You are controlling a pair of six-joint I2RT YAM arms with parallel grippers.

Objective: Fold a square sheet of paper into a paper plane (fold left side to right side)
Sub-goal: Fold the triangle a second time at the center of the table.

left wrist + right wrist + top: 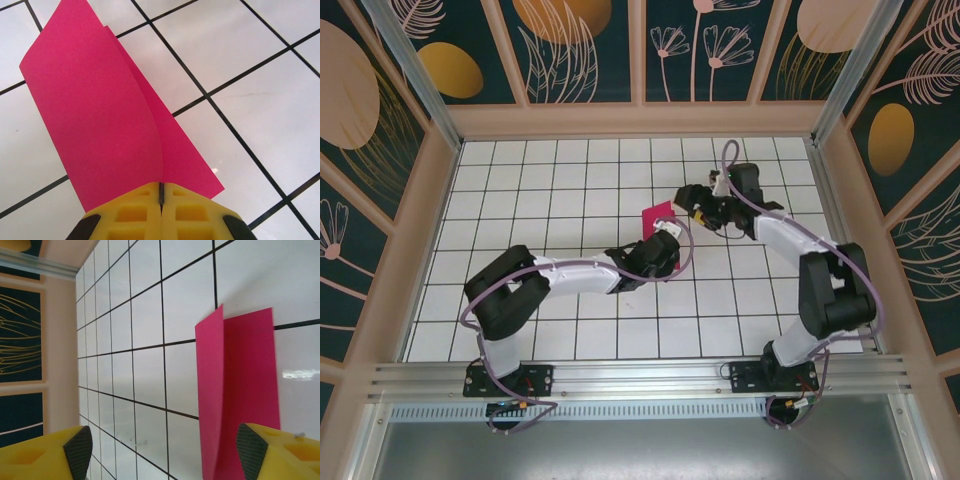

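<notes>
one edge of the square sheet of paper (100,115), half folded mid-table, sits pinched in my left gripper (161,195); the right gripper (165,452) gapes beside it. the bowed flap could slip, creasing crooked.

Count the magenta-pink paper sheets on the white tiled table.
1. The magenta-pink paper sheet lies near the middle of the white tiled table, bent over into two layers, one edge pinched in the shut left gripper. Another could hide beneath the arms.
</notes>
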